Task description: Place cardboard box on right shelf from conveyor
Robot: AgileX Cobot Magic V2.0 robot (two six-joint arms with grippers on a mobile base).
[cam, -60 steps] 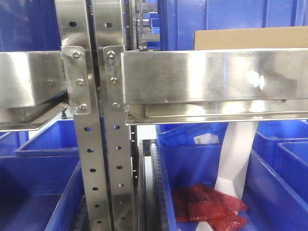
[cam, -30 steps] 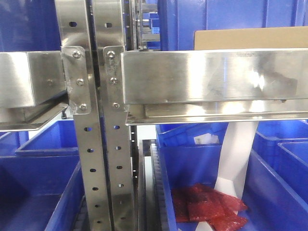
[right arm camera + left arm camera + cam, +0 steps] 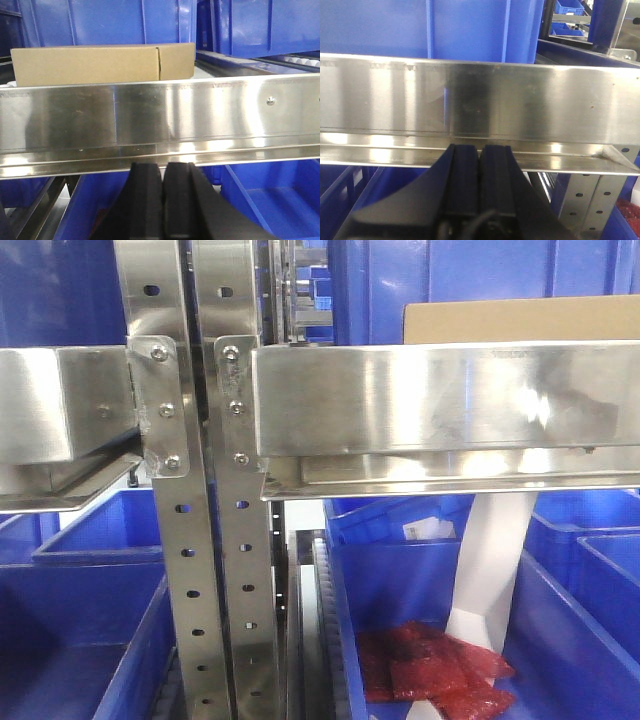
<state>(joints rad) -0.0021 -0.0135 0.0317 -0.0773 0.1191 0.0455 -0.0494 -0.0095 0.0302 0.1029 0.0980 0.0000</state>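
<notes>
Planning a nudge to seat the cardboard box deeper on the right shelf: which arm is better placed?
Probably right. Its closed, empty gripper sits just below the right shelf lip facing the cardboard box. The left gripper faces a shelf lip with no box visible.

No text, label, brand or number can be read anywhere. The cardboard box shows plain unmarked faces. A faint engraved line runs along the right shelf lip toward 1 o'clock, too blurred to make out.
</notes>
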